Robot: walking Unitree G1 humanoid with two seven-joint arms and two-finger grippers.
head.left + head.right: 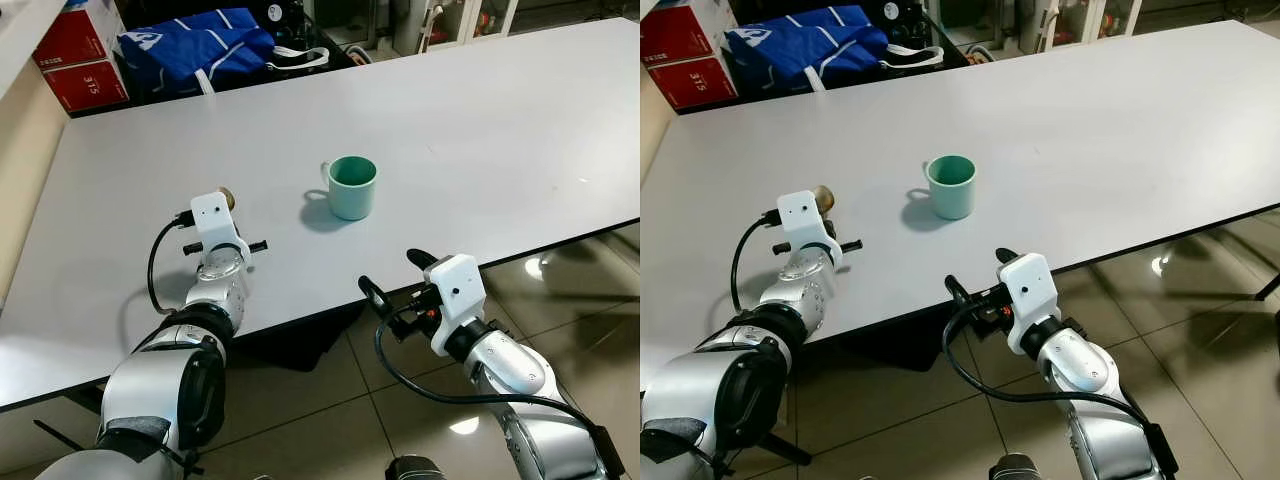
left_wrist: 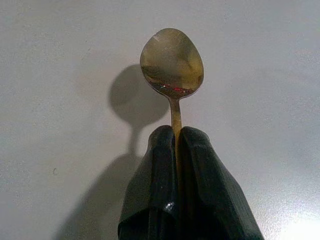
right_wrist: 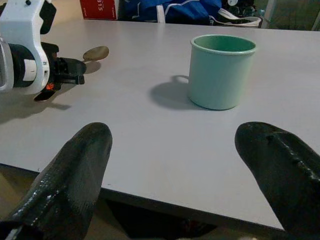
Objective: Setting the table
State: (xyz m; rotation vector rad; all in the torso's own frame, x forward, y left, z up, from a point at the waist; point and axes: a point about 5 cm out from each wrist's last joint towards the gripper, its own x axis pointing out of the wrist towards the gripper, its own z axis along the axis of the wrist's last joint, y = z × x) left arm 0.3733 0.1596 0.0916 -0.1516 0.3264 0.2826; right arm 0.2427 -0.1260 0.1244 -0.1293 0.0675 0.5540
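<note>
A wide white table carries a green mug, which stands upright about midway along the table and somewhat nearer the near edge than the far one, with its handle turned toward the robot's left.

The left gripper is over the table near the near edge, toward the table's left end and well apart from the mug. Its two black fingers are pressed together on the thin handle of a brass-coloured spoon. The spoon's bowl sticks out beyond the fingertips and faces up, and it casts a shadow on the table beside it; the bowl does not touch the surface.

The right gripper sits at the near edge of the table, in front of the mug. Its fingers are spread wide apart and hold nothing, and the mug shows between them further in on the table.

Beyond the far left corner of the table lie a blue bag and red cartons. Glossy beige floor tiles show past the near edge.
</note>
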